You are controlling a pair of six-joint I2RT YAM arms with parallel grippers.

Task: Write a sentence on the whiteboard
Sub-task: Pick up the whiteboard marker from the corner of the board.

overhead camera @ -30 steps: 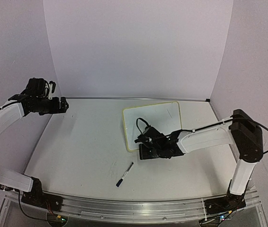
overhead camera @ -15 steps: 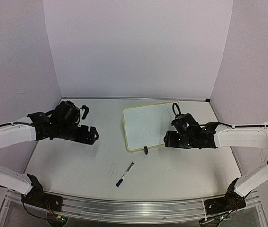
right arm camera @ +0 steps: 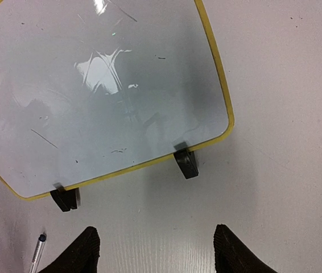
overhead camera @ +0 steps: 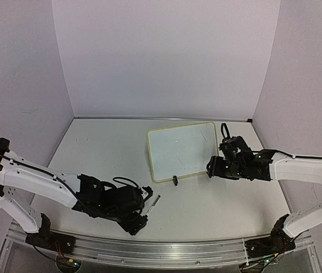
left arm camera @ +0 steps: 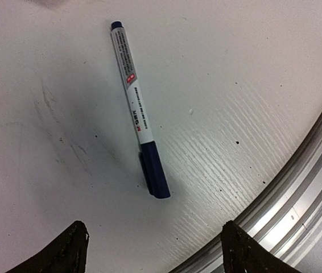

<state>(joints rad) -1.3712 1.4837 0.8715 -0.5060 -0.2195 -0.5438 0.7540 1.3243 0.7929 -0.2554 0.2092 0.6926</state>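
The whiteboard (overhead camera: 181, 149) lies flat at the table's middle right, white with a yellow rim and two black clip feet (right arm camera: 186, 162) on its near edge. It also shows in the right wrist view (right arm camera: 104, 85). Its face carries only faint scuffs; no blue sentence is visible. A capped marker (left arm camera: 136, 108) with a white barrel and blue cap lies on the table, also seen from above (overhead camera: 156, 200). My left gripper (overhead camera: 140, 215) (left arm camera: 156, 253) is open just above the marker's cap end, apart from it. My right gripper (overhead camera: 211, 169) (right arm camera: 158, 250) is open and empty over bare table by the board's near right corner.
The aluminium rail (left arm camera: 297, 193) at the table's front edge runs close to the marker and my left gripper. Purple walls (overhead camera: 166, 57) enclose the table at the back and sides. My left arm (overhead camera: 41, 182) lies low across the front left.
My left arm swung from the far left down to the marker at the front. My right gripper drew back right from the board's near left corner to its near right corner.
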